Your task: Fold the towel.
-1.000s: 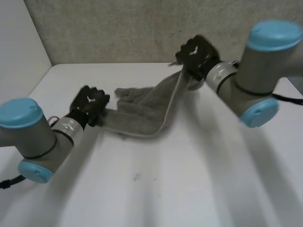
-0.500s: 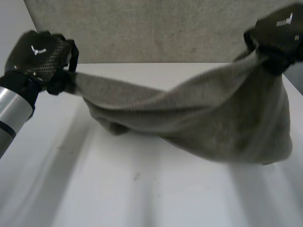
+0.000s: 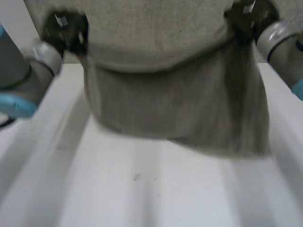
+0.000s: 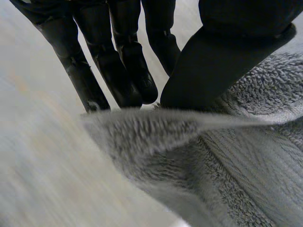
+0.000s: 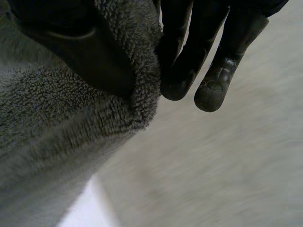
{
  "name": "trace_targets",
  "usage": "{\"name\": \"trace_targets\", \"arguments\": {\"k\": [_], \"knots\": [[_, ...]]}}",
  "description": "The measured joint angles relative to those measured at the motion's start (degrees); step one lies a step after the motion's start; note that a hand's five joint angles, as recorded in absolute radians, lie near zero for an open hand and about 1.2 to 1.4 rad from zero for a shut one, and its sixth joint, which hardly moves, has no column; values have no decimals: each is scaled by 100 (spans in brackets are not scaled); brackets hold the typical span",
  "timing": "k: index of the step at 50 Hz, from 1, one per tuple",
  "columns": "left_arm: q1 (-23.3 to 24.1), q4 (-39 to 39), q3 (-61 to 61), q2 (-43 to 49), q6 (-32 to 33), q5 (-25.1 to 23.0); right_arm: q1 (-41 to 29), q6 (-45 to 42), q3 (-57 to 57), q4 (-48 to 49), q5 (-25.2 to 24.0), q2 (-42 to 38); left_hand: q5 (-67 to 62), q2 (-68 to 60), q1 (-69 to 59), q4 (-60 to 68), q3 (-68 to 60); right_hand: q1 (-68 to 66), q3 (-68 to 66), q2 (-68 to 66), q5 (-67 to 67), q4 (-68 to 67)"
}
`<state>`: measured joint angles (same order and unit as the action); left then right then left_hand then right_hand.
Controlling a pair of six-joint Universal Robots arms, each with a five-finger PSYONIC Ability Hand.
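You see the right hand (image 5: 75, 47) pinching the grey towel (image 5: 57, 132) at its edge, thumb pressed against the fingers.

This is looking like a robotics lab test bench: a bare white table (image 3: 142, 198) is standing against a plain speckled grey wall (image 3: 156, 19), with the robot's left arm (image 3: 21, 71) and right arm (image 3: 284, 45) hanging over it.

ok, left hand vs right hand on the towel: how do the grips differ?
Left hand pinches a thin, flat edge of the towel at its fingertips; right hand clamps a thicker rolled bunch. In the head view the towel hangs lower below the right hand than below the left hand. Shared: each thumb pins an upper corner against the fingers.
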<state>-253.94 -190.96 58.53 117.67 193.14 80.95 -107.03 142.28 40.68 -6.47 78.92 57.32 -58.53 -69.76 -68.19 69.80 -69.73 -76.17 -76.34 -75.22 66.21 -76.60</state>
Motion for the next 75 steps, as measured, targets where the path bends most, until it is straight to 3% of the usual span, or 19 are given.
{"name": "trace_targets", "arguments": {"k": [3,7,12,18,20,23,25,27,41,50,56,64,75], "knots": [[-10,-350,-610,-82,-431,326,14,414,-24,796,203,162,0,0,0,0,0,0,0,0,0,0],[-20,-616,-789,-269,-911,629,23,833,341,976,424,463,-12,0,0,0,0,0,0,0,19,0],[-13,-551,-150,-454,-1155,738,10,992,1105,18,516,700,-27,0,0,0,0,0,0,0,43,0],[5,-343,1570,-513,-1106,655,-1,952,2336,-1366,424,714,-27,-1,-15,0,0,181,188,169,-121,155],[-1,-328,2120,-482,-1035,615,-2,926,2788,-1580,331,649,-27,-1,-28,0,0,1050,1061,1017,-1074,1087],[-34,-355,2870,-369,-869,572,4,852,3460,-1703,161,509,-27,-1,-28,0,-1,4271,4273,4277,-4322,4286],[-60,-400,3164,-303,-766,560,16,796,3727,-1698,89,448,-27,-1,-28,1,-1,5601,5637,5618,-5762,5569],[-97,-472,3387,-248,-666,554,38,756,3917,-1663,33,426,-27,-1,-28,1,-1,6140,6203,6112,-6282,6179],[-346,-710,3756,-562,-505,545,101,1109,4451,-764,-146,1583,-27,-1,-28,1,-1,6294,6246,6142,-6283,6191],[-340,-706,3875,-793,-516,545,351,1008,4796,-129,-617,1866,-27,-1,-28,1,-1,6294,6246,6142,-6281,6190],[-339,-720,3939,-800,-509,545,470,442,4306,-175,-786,1401,-27,-1,-28,1,-1,5801,5841,5729,-5785,5870],[-446,-784,4029,-811,-505,540,487,-438,3029,-1265,-923,231,-27,-1,-28,1,-1,5322,5367,5279,-5222,5349],[-548,-810,4069,-833,-505,536,441,-589,1743,-2008,-1396,-975,-26,-1,-25,1,-1,4540,4575,4490,-4530,4618]]}}
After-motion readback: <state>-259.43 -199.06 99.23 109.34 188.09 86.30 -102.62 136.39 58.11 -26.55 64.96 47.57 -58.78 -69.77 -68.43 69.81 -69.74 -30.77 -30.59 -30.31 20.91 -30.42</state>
